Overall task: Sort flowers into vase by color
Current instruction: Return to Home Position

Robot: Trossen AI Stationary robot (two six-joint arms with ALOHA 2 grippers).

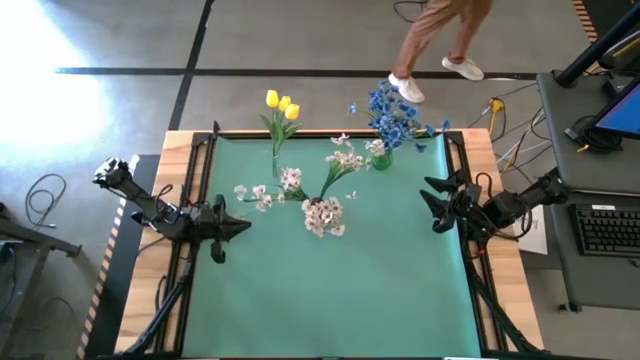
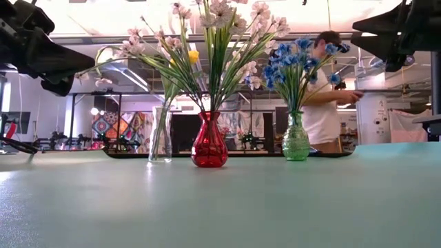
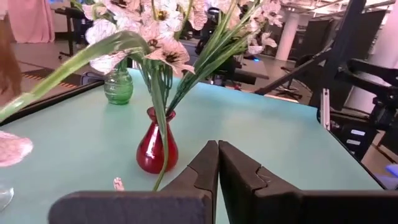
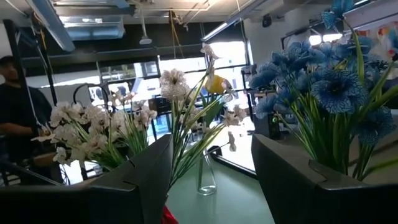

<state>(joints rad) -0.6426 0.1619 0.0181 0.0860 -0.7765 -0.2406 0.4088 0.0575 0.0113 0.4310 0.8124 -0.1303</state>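
Three vases stand on the green mat's far half. A clear vase (image 2: 160,134) holds yellow tulips (image 1: 281,105). A red vase (image 2: 209,141) holds pinkish-white blossom sprays (image 1: 322,214), which spread wide on green stems. A green glass vase (image 2: 295,138) holds blue flowers (image 1: 390,115). My left gripper (image 1: 237,227) hovers shut over the mat's left side, pointing at the red vase (image 3: 157,144). My right gripper (image 1: 433,204) hovers open over the mat's right side, facing the vases; its wrist view shows the blue flowers (image 4: 329,87) and the clear vase (image 4: 206,174) beyond its fingers.
A small blossom (image 3: 118,183) hangs over the mat near the red vase. A person (image 1: 432,45) walks on the floor beyond the table's far edge. A desk with a keyboard (image 1: 607,228) stands to the right. The mat's near half (image 1: 330,300) carries no objects.
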